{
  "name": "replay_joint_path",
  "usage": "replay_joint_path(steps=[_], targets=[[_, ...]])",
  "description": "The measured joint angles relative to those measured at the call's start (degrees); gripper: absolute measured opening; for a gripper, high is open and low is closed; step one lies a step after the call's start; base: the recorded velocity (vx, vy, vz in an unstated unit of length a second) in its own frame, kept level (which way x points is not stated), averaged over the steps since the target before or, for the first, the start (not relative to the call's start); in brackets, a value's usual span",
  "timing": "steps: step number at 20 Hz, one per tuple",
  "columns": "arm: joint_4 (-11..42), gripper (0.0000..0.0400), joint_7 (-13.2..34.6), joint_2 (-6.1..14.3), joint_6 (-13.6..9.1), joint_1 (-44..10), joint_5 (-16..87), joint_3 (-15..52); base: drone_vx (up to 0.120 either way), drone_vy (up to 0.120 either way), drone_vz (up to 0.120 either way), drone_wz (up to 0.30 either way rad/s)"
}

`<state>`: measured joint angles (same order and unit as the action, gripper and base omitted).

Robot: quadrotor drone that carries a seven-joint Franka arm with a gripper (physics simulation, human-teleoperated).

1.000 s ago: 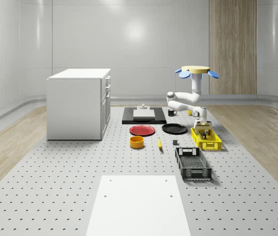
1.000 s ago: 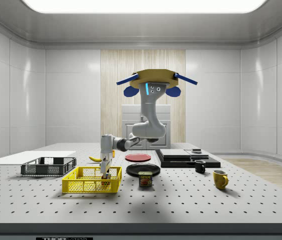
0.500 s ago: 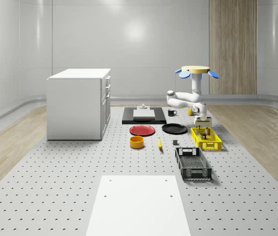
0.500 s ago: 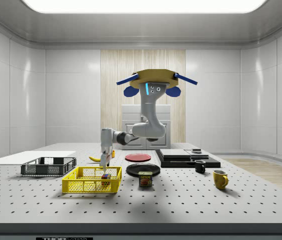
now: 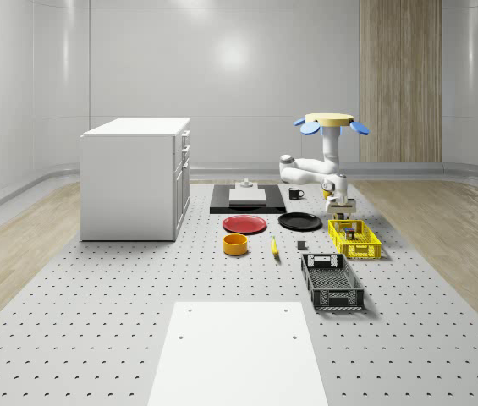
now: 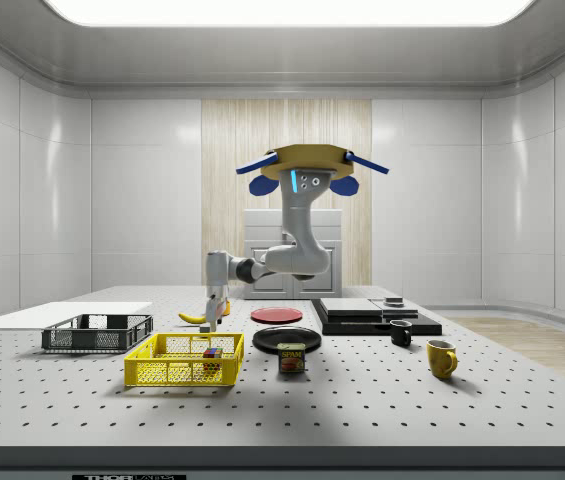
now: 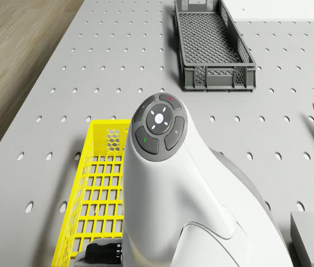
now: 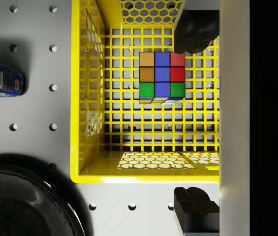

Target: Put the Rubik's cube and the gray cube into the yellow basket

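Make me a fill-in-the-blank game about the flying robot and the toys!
1. The colourful Rubik's cube lies inside the ____ plastic basket.
2. The open gripper hangs ____ that basket.
3. The drone hovers; it rests on ____.
4. The long dark grey crate holds ____ toys.

Missing words: yellow; above; nothing; no

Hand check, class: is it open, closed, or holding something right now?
Hand: open and empty, above the yellow basket, where the Rubik's cube lies.
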<state>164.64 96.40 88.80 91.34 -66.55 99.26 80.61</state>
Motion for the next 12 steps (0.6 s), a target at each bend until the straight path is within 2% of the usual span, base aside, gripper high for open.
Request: replay_joint_path(steps=[8, 12], targets=[[0.03, 0.0400, 0.05, 0.37, 0.26, -0.05, -0.44, 0.35, 0.000, -0.120, 0.000, 0.000], [0.02, 0.0400, 0.07, 0.54, 0.41, -0.07, -0.54, 0.41, 0.120, -0.120, 0.000, 0.000]])
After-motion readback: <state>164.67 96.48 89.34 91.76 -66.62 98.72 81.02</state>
